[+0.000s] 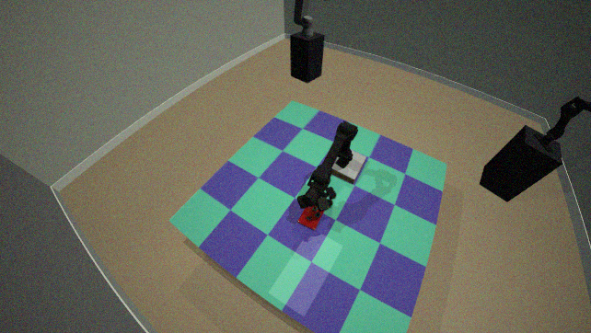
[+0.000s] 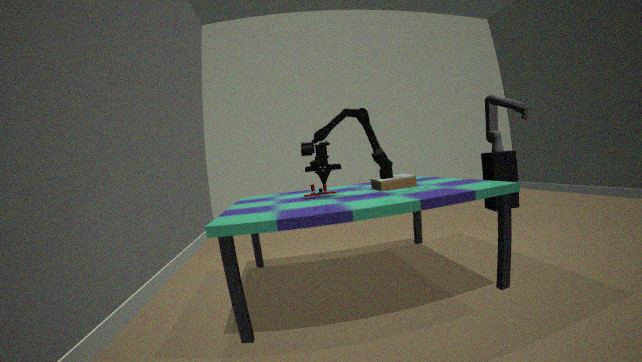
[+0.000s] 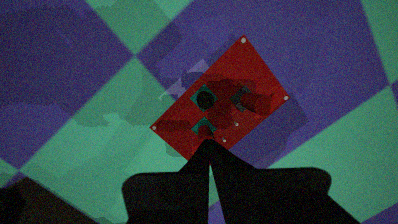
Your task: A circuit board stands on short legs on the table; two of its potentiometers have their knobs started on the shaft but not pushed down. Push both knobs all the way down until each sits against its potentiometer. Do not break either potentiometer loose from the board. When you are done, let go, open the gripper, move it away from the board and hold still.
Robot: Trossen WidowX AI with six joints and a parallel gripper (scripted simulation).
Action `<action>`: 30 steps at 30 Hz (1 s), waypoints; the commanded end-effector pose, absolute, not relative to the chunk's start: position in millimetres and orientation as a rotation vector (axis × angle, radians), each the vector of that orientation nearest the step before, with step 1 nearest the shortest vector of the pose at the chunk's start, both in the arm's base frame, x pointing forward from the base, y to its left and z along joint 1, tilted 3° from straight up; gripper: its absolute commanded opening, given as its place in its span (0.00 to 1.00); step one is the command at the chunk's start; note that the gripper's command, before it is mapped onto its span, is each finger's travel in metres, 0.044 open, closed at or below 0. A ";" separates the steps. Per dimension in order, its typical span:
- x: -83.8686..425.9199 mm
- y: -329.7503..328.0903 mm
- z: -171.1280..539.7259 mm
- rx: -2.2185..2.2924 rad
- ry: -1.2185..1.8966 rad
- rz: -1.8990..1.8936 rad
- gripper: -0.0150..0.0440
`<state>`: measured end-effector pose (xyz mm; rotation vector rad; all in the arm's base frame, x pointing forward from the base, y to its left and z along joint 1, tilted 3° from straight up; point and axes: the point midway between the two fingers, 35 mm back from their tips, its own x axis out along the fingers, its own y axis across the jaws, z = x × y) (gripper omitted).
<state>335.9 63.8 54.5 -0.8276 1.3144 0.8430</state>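
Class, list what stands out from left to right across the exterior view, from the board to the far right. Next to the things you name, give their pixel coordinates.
Red circuit board (image 1: 307,223) (image 2: 320,193) (image 3: 260,75) → wooden block under the arm's base (image 1: 348,175) (image 2: 397,183) → black pedestal behind the table (image 1: 307,57) (image 2: 500,167)

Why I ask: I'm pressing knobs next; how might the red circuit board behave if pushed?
The red circuit board looks thin and flat, so it's probably stiff and light. Standing low, it seems likelier to slide than tip. Its upright red knobs could catch a sideways push.
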 end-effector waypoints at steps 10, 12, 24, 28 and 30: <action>336.6 63.2 64.8 -0.826 1.330 0.847 0.25; 336.4 63.0 67.8 -0.826 1.330 0.847 0.25; 333.7 62.9 69.0 -0.822 1.340 0.852 0.52; 336.7 63.5 70.2 -0.831 1.328 0.839 0.52; 344.9 65.2 73.6 -0.856 1.296 0.801 0.43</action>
